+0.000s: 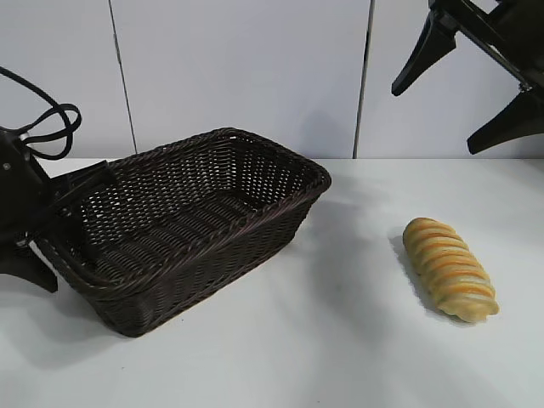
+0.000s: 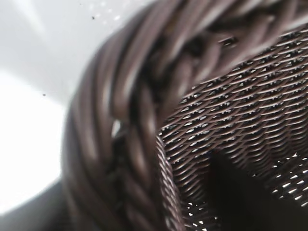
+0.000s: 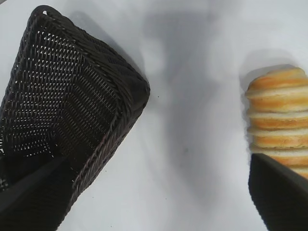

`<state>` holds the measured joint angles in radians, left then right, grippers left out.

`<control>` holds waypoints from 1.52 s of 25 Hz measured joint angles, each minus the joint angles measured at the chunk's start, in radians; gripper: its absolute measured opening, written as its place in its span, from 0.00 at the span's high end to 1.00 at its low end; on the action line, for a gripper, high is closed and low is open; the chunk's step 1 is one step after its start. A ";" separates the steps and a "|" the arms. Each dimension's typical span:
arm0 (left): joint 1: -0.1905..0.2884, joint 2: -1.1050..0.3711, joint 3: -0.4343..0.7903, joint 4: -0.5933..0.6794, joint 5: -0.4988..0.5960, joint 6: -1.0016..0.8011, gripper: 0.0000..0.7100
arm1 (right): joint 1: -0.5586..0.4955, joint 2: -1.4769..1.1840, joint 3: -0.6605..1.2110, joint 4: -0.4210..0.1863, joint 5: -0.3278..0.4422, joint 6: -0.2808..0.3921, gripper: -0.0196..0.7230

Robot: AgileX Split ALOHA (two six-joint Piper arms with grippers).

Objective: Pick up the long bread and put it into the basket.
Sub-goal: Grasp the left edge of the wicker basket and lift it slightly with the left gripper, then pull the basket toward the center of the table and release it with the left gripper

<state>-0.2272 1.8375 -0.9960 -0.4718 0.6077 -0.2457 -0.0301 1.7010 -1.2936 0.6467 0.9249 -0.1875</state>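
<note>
Bread (image 1: 450,269) lies on table (image 1: 340,340), nearest, below right gripper (image 1: 476,89), untouched. Basket (image 1: 183,225) well apart from it, empty. Left gripper (image 1: 64,208) at basket's far-left end, fingers open astride rim. Right gripper hangs high above bread, fingers (image 1: 418,59) spread wide, holding nothing.

The table (image 1: 340,340) before me was plain white and smooth, meeting a pale panelled wall at its far edge. Two things lay directly on it. The basket (image 1: 280,223), dark brown wicker with a braided rim and flared sides, sat on the left half, set at an angle, its inside bare. The long bread (image 1: 449,268), golden with orange-brown ridged stripes, lay on its side on the right half, well apart from the basket, with open table between them.
</note>
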 joint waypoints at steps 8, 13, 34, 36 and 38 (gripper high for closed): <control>0.001 0.000 -0.227 0.024 0.214 0.202 0.86 | 0.000 0.000 0.000 0.000 0.000 0.000 0.04; 0.001 0.011 -0.382 0.030 0.334 0.304 0.86 | 0.000 0.000 0.000 0.000 0.001 0.000 0.04; -0.011 0.261 -0.507 0.026 0.383 0.381 0.86 | 0.000 0.000 0.000 0.000 0.000 -0.001 0.04; -0.011 0.261 -0.508 0.009 0.369 0.381 0.86 | 0.000 0.000 0.000 0.000 0.000 -0.001 0.04; -0.011 0.261 -0.508 -0.001 0.364 0.381 0.80 | 0.000 0.000 0.000 0.000 0.000 -0.001 0.04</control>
<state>-0.2381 2.0985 -1.5036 -0.4726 0.9721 0.1348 -0.0301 1.7010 -1.2936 0.6465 0.9248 -0.1883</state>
